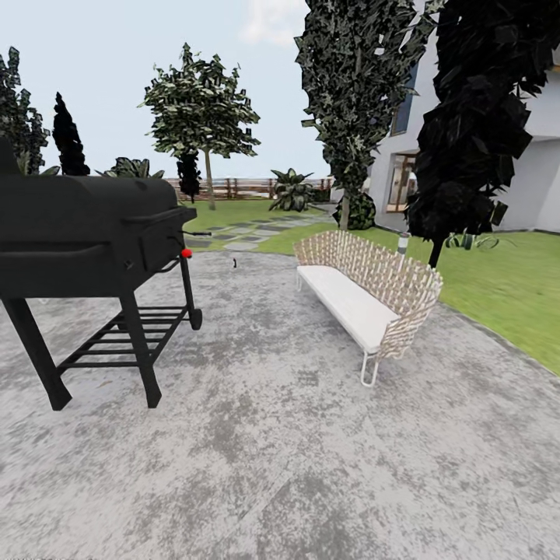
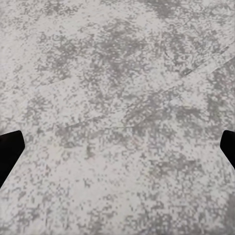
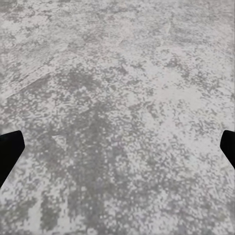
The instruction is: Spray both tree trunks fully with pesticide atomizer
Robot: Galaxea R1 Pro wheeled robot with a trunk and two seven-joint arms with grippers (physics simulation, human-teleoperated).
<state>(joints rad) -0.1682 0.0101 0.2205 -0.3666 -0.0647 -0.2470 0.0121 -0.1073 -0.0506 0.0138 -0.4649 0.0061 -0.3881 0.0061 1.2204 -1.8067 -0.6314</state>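
On the floor [image 1: 272, 451]: we face grey mottled paving, a black grill [image 1: 85, 225] to our left, a woven bench [image 1: 365, 288] to our right, and lawn [image 1: 505, 288] beyond.
Atomizer [image 1: 234, 264]: we take the small dark speck on the paving past the grill, well ahead of us, to be it; it is too small to be sure.
Trees: one pale-stemmed tree [image 1: 208, 183] stands far off by the fence [image 1: 241, 185]; we cannot tell if it is a target.
Left gripper [image 2: 117, 152]: jaws wide, nothing between them, bare paving below.
Right gripper [image 3: 117, 152]: the same, spread wide and empty over paving.
Stage: we judge this the approach; nothing is picked up and nothing sprayed.
Risk, route: the grill's legs and wheel sit close to the straight line; cutting left could clip them.
Risk, target: if the speck is not the bottle, we drive to the wrong spot.
Risk, grasp: a small upright bottle may topple if a finger nudges it on the way down.
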